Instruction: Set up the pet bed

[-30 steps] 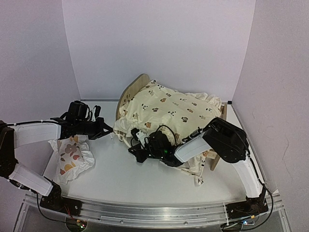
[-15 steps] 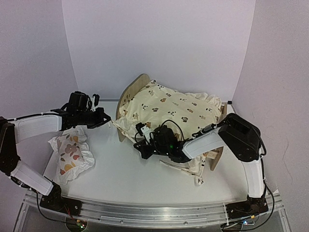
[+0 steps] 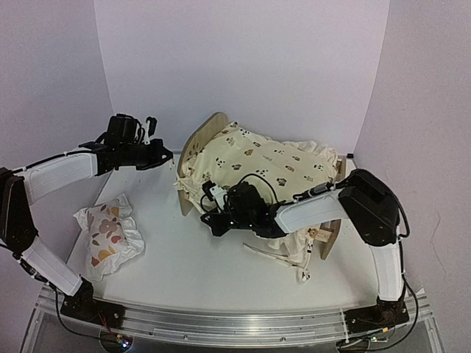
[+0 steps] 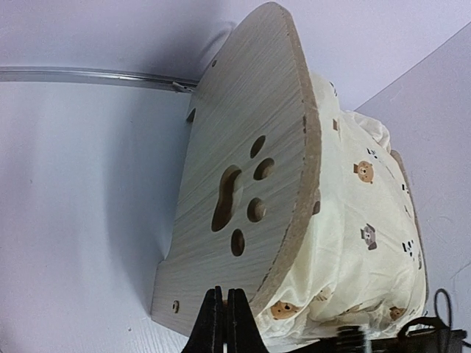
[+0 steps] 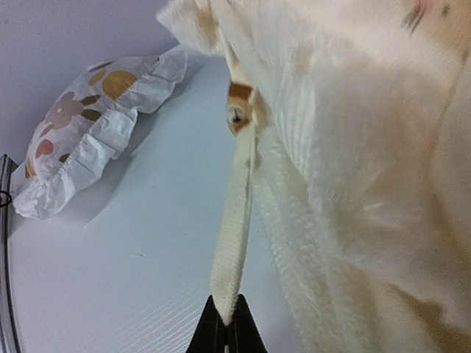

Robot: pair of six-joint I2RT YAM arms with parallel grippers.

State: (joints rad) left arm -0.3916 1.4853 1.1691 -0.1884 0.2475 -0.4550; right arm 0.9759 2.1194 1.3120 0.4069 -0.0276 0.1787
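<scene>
The pet bed (image 3: 197,143) stands on the tabletop (image 3: 191,272), a little toward 2 o'clock from the middle. Its arched headboard is at the 10 o'clock end and its low footboard (image 3: 331,234) at the 4 o'clock end. A cream animal-print cushion (image 3: 257,165) lies over the frame and spills down the 6 o'clock side.

The left fingers (image 4: 215,323) are pressed together on the end of a thin cushion tie. They hang in the air just off the headboard at about its 9 o'clock, pointing at the lower edge of the board below the paw-print cutout (image 4: 229,198).

The right fingers (image 5: 210,334) are down low at the bed's 7 o'clock side, pinched tight on the end of another cushion tie (image 5: 234,220), which runs taut from them up to the cushion's ruffled edge. A third tie (image 3: 271,256) lies loose on the tabletop at the bed's 6 o'clock.

A small white pillow (image 3: 109,237) with orange-brown prints rests well apart from the bed, at the tabletop's 8 o'clock.
</scene>
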